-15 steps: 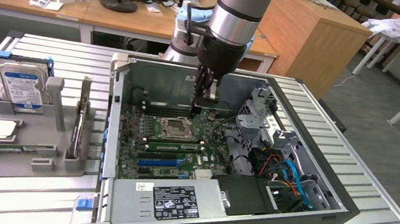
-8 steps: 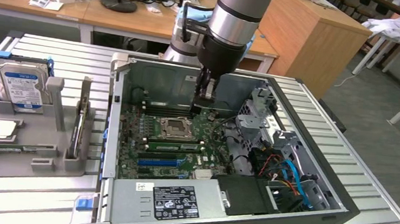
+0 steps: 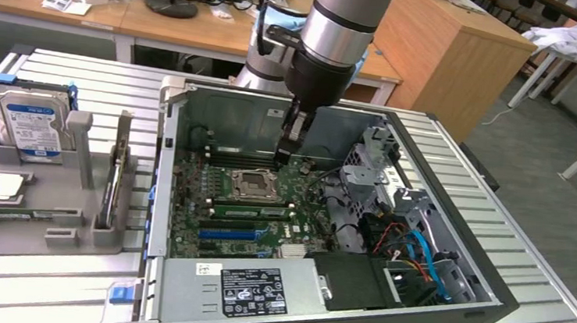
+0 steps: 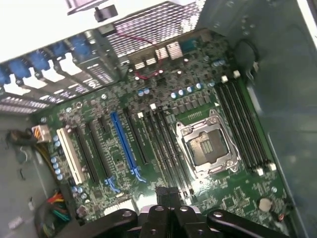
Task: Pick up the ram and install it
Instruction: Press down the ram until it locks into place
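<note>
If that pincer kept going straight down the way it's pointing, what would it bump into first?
Most likely the motherboard: the shut pincer points down into the open computer case, at the black memory slots beside the processor socket. The exact slot is hard to judge.

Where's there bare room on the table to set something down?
Bare slats lie on the table in front of the grey holder, and behind the case. Inside the case it's crowded: motherboard, cables, gripper.

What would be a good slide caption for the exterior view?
Robot arm's shut end effector reaches into an open computer case, just above the motherboard.
</note>
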`<move>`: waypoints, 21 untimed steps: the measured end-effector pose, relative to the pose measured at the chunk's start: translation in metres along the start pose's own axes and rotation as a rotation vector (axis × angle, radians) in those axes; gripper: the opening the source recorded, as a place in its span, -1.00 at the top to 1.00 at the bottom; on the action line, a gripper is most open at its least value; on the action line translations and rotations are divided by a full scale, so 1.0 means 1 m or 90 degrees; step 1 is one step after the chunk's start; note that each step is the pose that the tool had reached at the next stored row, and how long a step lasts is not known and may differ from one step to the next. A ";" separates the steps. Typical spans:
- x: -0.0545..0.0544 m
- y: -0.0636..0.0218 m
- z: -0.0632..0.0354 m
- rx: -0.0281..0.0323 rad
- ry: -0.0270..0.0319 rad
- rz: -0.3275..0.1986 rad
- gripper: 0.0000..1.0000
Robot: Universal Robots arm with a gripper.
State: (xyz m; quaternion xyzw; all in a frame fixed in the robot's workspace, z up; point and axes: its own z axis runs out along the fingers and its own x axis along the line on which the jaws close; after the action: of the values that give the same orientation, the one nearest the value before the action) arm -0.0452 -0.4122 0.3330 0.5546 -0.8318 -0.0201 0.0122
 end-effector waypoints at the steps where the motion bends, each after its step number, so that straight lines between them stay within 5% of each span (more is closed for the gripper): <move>1: 0.000 0.0000 0.0000 0.0000 -0.0004 0.010 0.79; 21: 0.000 0.0001 0.0001 0.0005 -0.0111 0.237 0.79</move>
State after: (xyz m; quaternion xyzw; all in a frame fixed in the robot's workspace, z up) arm -0.0453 -0.4122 0.3329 0.3906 -0.9203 -0.0220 0.0083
